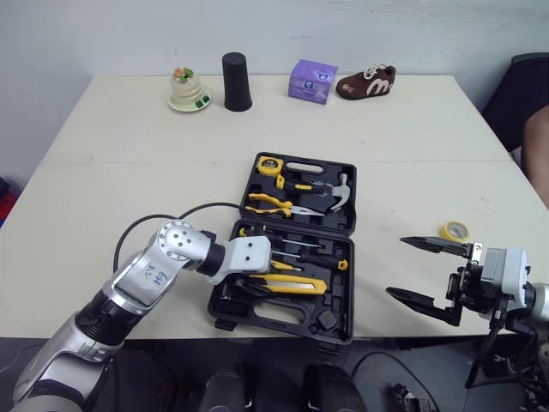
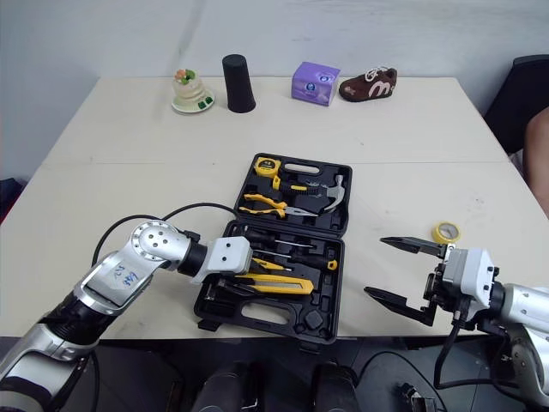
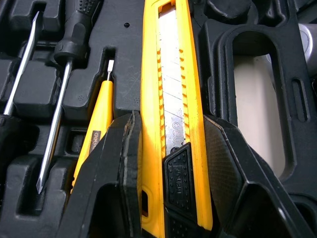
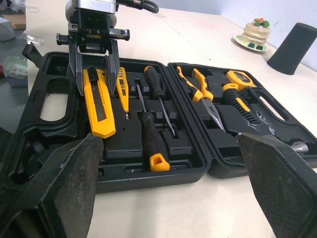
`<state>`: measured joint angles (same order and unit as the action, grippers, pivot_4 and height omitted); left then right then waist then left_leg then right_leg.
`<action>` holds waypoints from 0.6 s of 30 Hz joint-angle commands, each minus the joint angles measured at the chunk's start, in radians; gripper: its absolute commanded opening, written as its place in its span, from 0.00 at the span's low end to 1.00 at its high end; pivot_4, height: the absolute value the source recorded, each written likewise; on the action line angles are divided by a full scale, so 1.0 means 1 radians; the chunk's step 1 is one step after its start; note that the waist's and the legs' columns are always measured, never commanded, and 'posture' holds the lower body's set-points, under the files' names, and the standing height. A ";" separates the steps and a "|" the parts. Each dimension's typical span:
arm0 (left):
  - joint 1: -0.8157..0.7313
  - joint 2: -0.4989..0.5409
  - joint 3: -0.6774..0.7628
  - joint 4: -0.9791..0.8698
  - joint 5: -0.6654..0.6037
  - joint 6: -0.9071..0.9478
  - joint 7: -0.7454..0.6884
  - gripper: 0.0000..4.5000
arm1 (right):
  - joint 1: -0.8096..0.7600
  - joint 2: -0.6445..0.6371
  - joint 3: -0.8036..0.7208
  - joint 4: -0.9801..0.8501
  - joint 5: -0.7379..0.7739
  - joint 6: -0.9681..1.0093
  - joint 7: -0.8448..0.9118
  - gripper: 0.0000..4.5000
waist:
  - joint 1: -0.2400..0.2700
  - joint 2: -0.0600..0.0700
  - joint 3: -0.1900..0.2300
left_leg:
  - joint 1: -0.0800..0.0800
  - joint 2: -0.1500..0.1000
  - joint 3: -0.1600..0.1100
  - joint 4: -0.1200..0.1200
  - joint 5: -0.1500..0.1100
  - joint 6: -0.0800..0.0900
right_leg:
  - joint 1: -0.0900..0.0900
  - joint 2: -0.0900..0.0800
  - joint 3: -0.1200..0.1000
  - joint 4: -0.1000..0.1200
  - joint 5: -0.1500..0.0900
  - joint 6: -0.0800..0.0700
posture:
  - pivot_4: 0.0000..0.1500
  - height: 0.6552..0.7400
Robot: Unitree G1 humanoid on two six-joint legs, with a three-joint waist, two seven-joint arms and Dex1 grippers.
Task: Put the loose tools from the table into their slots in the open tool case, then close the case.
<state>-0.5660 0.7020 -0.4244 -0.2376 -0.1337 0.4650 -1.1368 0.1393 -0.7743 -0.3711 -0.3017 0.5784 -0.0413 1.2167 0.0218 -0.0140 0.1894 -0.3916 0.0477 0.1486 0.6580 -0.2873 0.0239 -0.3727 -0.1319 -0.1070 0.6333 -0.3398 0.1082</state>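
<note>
The open black tool case [image 1: 336,319] lies at the table's front middle. Its far half holds a tape measure [image 1: 269,165], pliers [image 1: 270,203] and a hammer [image 1: 339,193]. In the near half lie screwdrivers [image 1: 300,249], a yellow tester pen [image 3: 94,139] and a yellow utility knife [image 1: 292,283]. My left gripper [image 1: 276,273] is down in that half, partly open around the utility knife [image 3: 173,99], which rests flat in the case. Right of the case my right gripper [image 1: 396,266] hovers open and empty. A yellow tape roll [image 1: 455,231] lies loose on the table just beyond it.
Along the table's far edge stand a small cake figurine [image 1: 189,90], a black cup [image 1: 237,81], a purple box [image 1: 312,81] and a brown shoe [image 1: 366,82]. A person's arm [image 1: 536,154] shows at the right edge. The case sits close to the table's front edge.
</note>
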 commanded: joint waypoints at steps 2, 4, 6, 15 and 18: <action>-0.007 -0.044 0.053 0.059 -0.047 -0.111 -0.037 0.77 | 0.010 0.008 -0.014 0.000 0.007 -0.020 0.002 1.00 | 0.000 0.000 0.000 | 0.000 0.000 0.000 0.000 0.000 0.000 | 0.000 0.000 0.000 0.000 0.000 0.000 | 1.00 1.00; -0.018 -0.058 0.086 0.087 -0.086 -0.145 -0.075 0.77 | 0.011 0.011 -0.015 -0.001 0.007 -0.020 -0.003 1.00 | 0.000 0.000 0.000 | -0.001 0.000 0.000 0.001 0.000 0.000 | 0.000 0.000 -0.001 0.000 0.000 0.000 | 1.00 1.00; -0.029 -0.065 0.120 0.114 -0.130 -0.170 -0.115 0.77 | 0.012 0.014 -0.015 0.000 0.006 -0.020 -0.008 1.00 | 0.000 0.000 0.000 | -0.001 0.000 0.000 0.002 0.000 0.000 | -0.001 0.000 -0.001 0.001 0.000 0.000 | 1.00 1.00; 0.009 -0.114 0.222 0.165 -0.235 -0.316 -0.196 0.65 | 0.042 0.035 -0.018 0.028 -0.012 -0.044 -0.009 1.00 | 0.000 0.000 0.000 | -0.001 0.000 0.001 0.003 0.000 0.001 | -0.001 -0.001 -0.002 0.003 0.000 0.000 | 1.00 1.00; 0.035 -0.133 0.209 0.169 -0.222 -0.349 -0.202 0.41 | 0.052 0.046 -0.014 0.052 -0.020 -0.070 0.002 1.00 | 0.000 0.000 0.000 | -0.001 0.000 0.001 0.004 -0.001 0.001 | -0.001 -0.001 -0.002 0.003 0.000 0.000 | 1.00 1.00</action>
<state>-0.5378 0.5796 -0.2172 -0.0602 -0.3487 0.1492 -1.3330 0.1857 -0.7348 -0.3710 -0.2557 0.5581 -0.0814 1.2112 0.0220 -0.0141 0.1895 -0.3928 0.0475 0.1492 0.6622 -0.2880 0.0249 -0.3733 -0.1324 -0.1092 0.6365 -0.3397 0.1083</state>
